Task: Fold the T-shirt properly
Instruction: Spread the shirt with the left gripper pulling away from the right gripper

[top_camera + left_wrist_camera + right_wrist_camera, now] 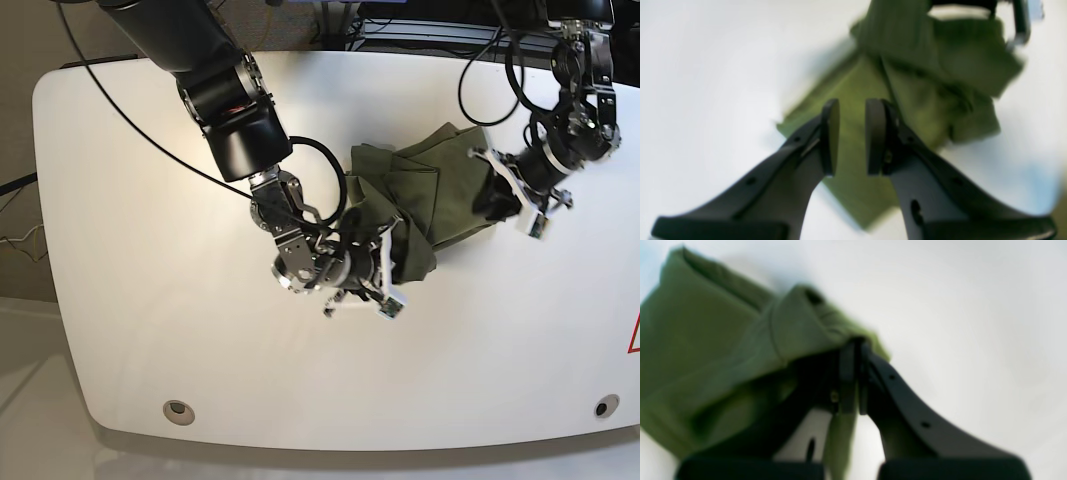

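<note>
The base view alone took in the whole scene: the T-shirt (420,205) lay bunched in a rumpled heap near the middle of the white worktop (150,300), its long axis running from the lower left up toward the upper right between the two arms. The right wrist view gave what that view hid. The right tool (853,350) had its pads pressed together on a fold of the olive cloth, with a strip of fabric hanging down between the fingers (907,406). The left wrist view showed the left tool (851,133) with its pads apart, a clear gap between them and nothing in it, held above a flat corner of the shirt that pointed toward the camera. That view was blurred, so finer detail of the cloth was lost.
</note>
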`<move>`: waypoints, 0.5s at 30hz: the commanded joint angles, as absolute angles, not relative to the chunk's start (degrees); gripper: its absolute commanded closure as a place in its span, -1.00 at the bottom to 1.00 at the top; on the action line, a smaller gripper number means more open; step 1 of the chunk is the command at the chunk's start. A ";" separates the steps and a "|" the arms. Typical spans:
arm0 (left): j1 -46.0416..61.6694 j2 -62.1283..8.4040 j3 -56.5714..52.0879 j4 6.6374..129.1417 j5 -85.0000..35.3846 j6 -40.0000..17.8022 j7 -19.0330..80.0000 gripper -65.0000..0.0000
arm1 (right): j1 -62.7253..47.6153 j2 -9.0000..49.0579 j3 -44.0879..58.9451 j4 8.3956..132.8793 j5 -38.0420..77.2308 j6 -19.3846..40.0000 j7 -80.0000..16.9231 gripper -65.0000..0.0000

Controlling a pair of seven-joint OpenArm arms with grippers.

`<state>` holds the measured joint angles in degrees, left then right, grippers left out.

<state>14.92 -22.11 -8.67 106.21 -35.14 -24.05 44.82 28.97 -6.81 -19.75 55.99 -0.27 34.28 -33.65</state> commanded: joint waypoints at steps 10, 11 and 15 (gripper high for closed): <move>20.78 -23.31 -8.35 106.99 -38.84 -23.99 43.65 0.62 | 29.12 -6.92 -17.56 56.38 -1.18 33.62 -28.48 0.93; 21.15 -23.23 -8.40 107.02 -39.28 -23.96 43.63 0.62 | 29.10 -6.95 -17.66 56.44 -1.23 33.66 -27.94 0.90; 22.40 -23.12 -8.54 107.38 -40.97 -24.28 43.75 0.62 | 29.10 -6.89 -17.80 57.80 -1.61 33.59 -25.89 0.80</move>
